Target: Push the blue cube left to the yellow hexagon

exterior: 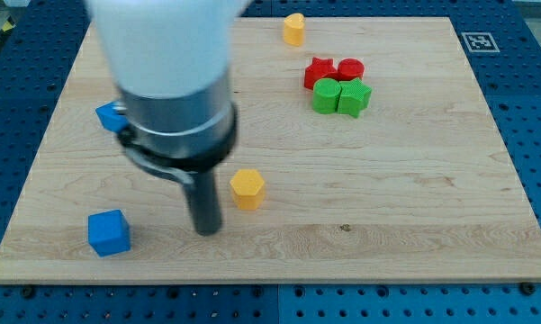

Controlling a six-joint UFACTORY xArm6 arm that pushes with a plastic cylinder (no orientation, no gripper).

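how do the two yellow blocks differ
The yellow hexagon lies low on the board, just right of my tip; the yellow heart-shaped block sits near the view's top edge. The hexagon has flat sides, the other a rounded, notched outline. Both are yellow and stand alone.

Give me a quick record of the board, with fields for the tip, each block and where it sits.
tip: between blue cube and yellow hexagon, touching neither
blue cube: view's bottom left
yellow hexagon: right of tip
second blue block: left, partly hidden by arm
yellow block: top
red blocks, green blocks: clustered upper right
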